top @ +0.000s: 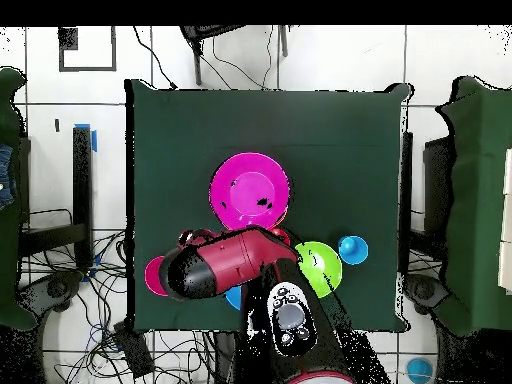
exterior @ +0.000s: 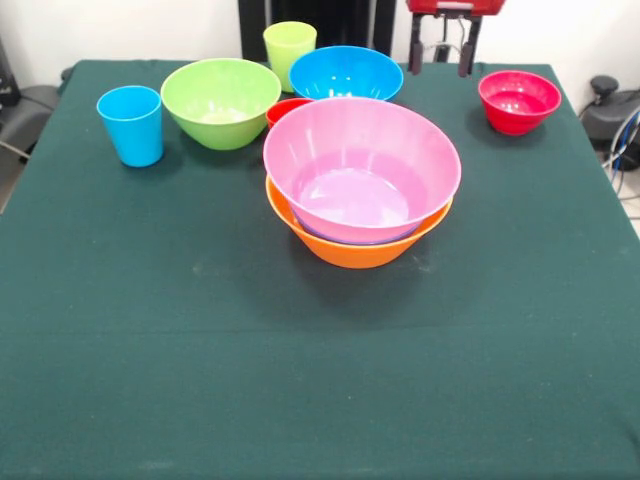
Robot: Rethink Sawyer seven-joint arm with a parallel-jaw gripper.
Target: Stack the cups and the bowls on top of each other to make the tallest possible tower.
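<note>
The tower stands mid-table: a large pink bowl [exterior: 360, 165] nested in the orange bowl [exterior: 350, 248]; it also shows in the overhead view [top: 250, 188]. A lilac tint shows through the pink bowl's bottom. Along the far side stand a light blue cup [exterior: 132, 125], a lime green bowl [exterior: 220, 102], a lime green cup [exterior: 289, 48], a blue bowl [exterior: 345, 73] and a small red bowl [exterior: 519, 100]. A red cup [exterior: 285, 106] peeks from behind the pink bowl. My gripper [exterior: 440, 52] is open and empty at the far edge, between the blue bowl and the small red bowl.
The table [exterior: 200, 350] has a dark green cloth. In the overhead view my arm [top: 225, 265] covers the gripper and part of the blue bowl. The green bowl [top: 320, 268] and light blue cup [top: 352, 249] lie beside it. Cables lie on the floor around the table.
</note>
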